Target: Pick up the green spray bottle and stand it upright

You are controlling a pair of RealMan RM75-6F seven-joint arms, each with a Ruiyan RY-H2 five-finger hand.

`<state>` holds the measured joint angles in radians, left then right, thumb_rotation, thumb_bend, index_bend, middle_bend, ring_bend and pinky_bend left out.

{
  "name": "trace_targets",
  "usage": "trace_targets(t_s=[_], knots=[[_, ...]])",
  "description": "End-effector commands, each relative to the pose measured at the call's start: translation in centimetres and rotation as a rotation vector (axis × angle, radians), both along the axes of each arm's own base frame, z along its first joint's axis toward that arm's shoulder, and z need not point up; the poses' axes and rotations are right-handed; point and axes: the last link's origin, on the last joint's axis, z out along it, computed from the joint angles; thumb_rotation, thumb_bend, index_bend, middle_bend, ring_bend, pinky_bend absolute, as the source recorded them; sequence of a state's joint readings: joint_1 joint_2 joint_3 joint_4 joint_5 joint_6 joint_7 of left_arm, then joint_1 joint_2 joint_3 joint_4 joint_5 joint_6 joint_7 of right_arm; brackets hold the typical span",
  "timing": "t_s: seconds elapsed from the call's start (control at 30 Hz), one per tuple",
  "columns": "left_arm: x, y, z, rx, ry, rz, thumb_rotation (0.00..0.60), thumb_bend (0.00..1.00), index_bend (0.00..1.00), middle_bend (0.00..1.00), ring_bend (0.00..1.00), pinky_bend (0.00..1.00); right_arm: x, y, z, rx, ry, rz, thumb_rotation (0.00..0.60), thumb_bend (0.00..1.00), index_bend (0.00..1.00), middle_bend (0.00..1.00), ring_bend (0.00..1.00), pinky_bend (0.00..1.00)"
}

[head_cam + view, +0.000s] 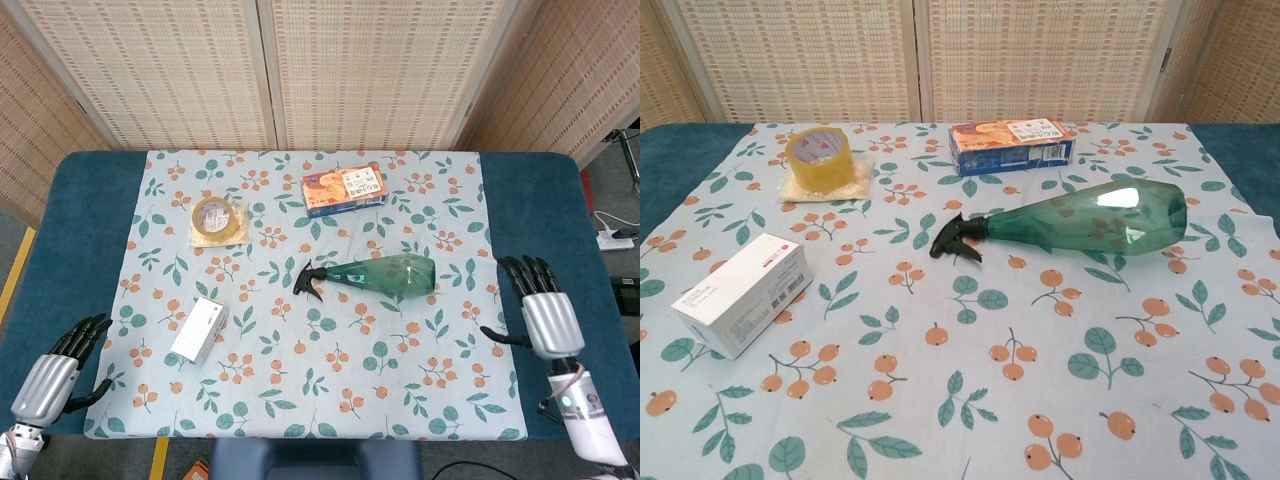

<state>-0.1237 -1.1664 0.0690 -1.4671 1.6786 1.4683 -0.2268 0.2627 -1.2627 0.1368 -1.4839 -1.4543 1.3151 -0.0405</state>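
The green spray bottle (375,274) lies on its side on the floral cloth, its black nozzle pointing left and its base to the right; the chest view shows the bottle (1090,218) at centre right. My right hand (537,312) hovers open over the blue table at the right, a short way from the bottle's base, fingers spread and holding nothing. At the near left corner my left hand (58,365) hovers open, far from the bottle. Neither hand appears in the chest view.
A white box (199,328) lies left of centre. A roll of yellow tape (216,220) sits at the back left. An orange and blue carton (344,190) lies behind the bottle. The floral cloth (300,400) covers most of the blue table (80,220).
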Motion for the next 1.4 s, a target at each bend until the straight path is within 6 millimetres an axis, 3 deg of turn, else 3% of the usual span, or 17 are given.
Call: trace_targets(t_s=[0.03,0.17,0.27,0.43,0.7,0.93,1.2,1.4], knots=[[-0.1,-0.1,0.0,0.001,0.002,0.012,0.6,0.26,0.0,0.0,0.0,0.16,6.1,-6.1,0.5,0.059,0.007,0.044,0.6,0.0,0.17,0.12,0.0,0.0],[-0.4,0.1,0.1,0.007,0.011,0.036,0.6,0.26,0.0,0.0,0.0,0.17,11.8,-9.2,-1.2,0.063,0.071,0.176,0.6,0.0,0.24,0.16,0.0,0.0],[-0.6,0.1,0.3,0.006,0.007,0.05,0.6,0.26,0.0,0.0,0.0,0.17,14.9,-10.6,-3.0,0.091,0.111,0.19,0.6,0.0,0.28,0.17,0.0,0.0],[-0.9,0.1,0.5,0.01,0.004,0.071,0.6,0.26,0.0,0.0,0.0,0.17,18.6,-11.6,-6.0,0.07,0.339,0.13,0.6,0.0,0.32,0.17,0.0,0.0],[-0.9,0.1,0.6,0.011,0.011,0.094,0.6,0.26,0.0,0.0,0.0,0.16,22.4,-10.7,-12.5,0.039,0.566,0.02,0.6,0.0,0.39,0.18,0.0,0.0],[-1.0,0.2,0.6,-0.003,0.003,0.1,0.6,0.26,0.0,0.0,0.0,0.16,23.6,-10.2,-16.1,-0.008,0.631,-0.075,0.6,0.0,0.39,0.19,0.0,0.0],[-1.0,0.1,0.7,-0.008,-0.013,0.095,0.6,0.26,0.0,0.0,0.0,0.16,22.5,-10.9,-17.9,-0.028,0.715,-0.159,0.6,0.0,0.38,0.19,0.0,0.0],[-1.0,0.2,0.6,-0.012,-0.021,0.096,0.6,0.26,0.0,0.0,0.0,0.16,22.4,-11.2,-19.6,0.013,0.678,-0.163,0.6,0.0,0.27,0.19,0.0,0.0]])
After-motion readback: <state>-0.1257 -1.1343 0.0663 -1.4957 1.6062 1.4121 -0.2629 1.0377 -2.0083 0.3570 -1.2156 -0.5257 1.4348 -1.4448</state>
